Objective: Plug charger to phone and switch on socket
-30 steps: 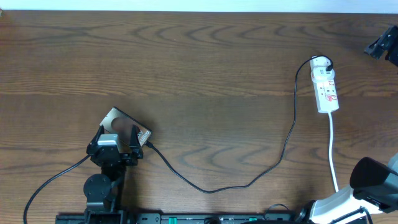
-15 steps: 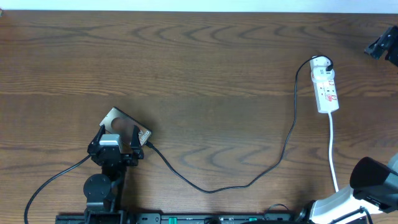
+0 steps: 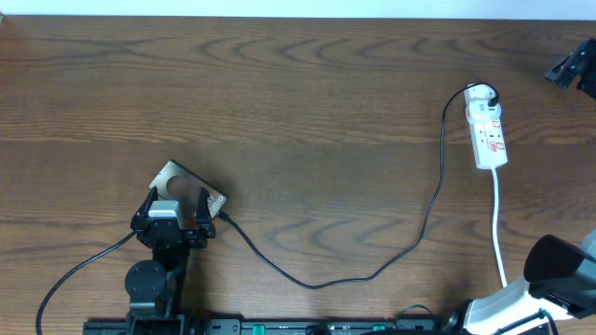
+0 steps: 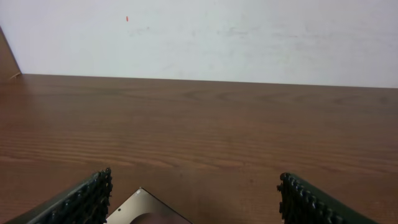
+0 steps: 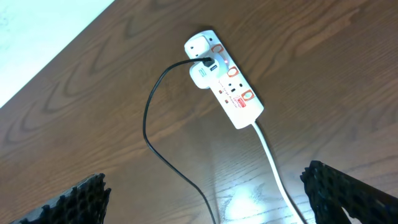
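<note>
The phone (image 3: 186, 181) is lying flat at about 8 o'clock on the wooden surface (image 3: 298, 84), showing a greyish face and sitting at a slant. The charger (image 3: 372, 272) is trailing from the phone's 4 o'clock corner in a slack loop, then climbing to the socket (image 3: 490, 130). The socket is sitting well apart at about 2 o'clock, with its white cord running down toward 5 o'clock. The cable's far end is entering the strip near its 12 o'clock end, so the slack looks like what is letting the plug tip reach the phone. The tip is lying right at the phone's edge, but whether it is seated cannot be told from overhead.

The left gripper (image 3: 177, 200) is hanging over the phone's 6 o'clock half. Its jaws are standing wide to either side, gripping nothing, and the wrist view is showing one phone corner in the gap between them. Contact cannot be told. The stance reads as bracketing the phone to steady it.

The right gripper (image 5: 208, 196) is waiting at about 2 o'clock with its jaws spread fully and empty. It is looking down on the strip's red-marked switches, likely lining up for the press.
</note>
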`<state>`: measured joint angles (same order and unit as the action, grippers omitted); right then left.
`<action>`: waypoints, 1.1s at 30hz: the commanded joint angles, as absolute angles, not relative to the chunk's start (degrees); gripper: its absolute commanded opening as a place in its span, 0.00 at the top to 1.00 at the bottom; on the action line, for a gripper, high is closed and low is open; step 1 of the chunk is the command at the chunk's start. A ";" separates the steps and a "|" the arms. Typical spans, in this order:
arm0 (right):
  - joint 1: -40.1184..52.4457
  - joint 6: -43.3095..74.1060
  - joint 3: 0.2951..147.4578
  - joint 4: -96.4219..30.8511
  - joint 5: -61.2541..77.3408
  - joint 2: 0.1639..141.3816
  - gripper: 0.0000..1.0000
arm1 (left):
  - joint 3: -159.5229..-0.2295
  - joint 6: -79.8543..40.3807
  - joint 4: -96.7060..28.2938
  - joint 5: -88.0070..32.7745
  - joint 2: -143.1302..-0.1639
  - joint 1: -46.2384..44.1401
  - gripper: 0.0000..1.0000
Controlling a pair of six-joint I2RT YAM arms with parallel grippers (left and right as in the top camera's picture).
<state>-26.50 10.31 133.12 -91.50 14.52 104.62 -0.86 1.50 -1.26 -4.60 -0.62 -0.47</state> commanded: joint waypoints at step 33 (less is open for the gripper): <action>-25.85 11.20 132.22 -91.96 7.33 104.14 0.01 | -0.27 1.06 -3.62 -6.85 -0.23 -0.23 0.15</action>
<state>-26.50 10.28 132.92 -91.90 7.68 104.62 -0.86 1.50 -1.26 -4.58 -0.62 -0.47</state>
